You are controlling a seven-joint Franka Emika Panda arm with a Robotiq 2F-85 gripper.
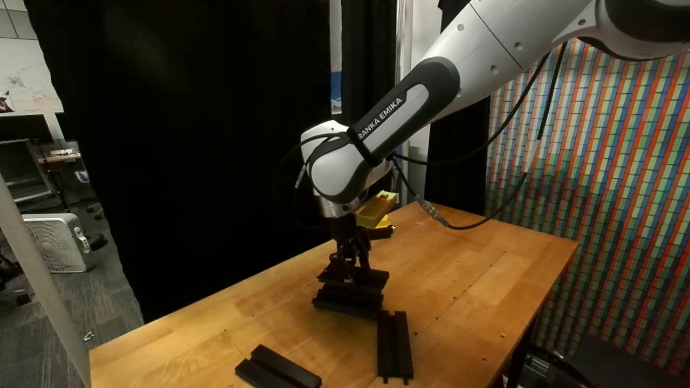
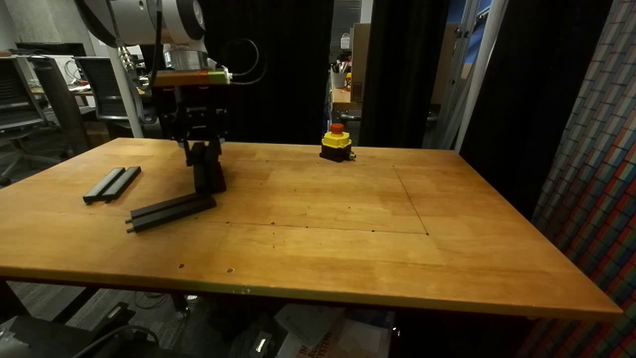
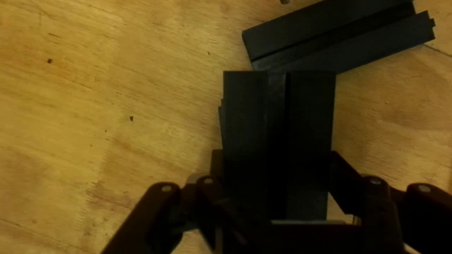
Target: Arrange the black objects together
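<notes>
The black objects are flat, grooved bars. My gripper has its fingers against both long sides of one black bar in the wrist view. In an exterior view this held bar is level, just above another black bar. Whether they touch is unclear. The lower bar also shows in an exterior view and is mostly hidden from the wrist. A third bar lies crosswise by the lower bar's end, touching or nearly so; it shows in the wrist view. A further bar lies apart.
A yellow-and-red emergency stop button stands at the table's back edge and is partly hidden behind the gripper in an exterior view. The wooden table ends at a front edge. A black curtain hangs behind it.
</notes>
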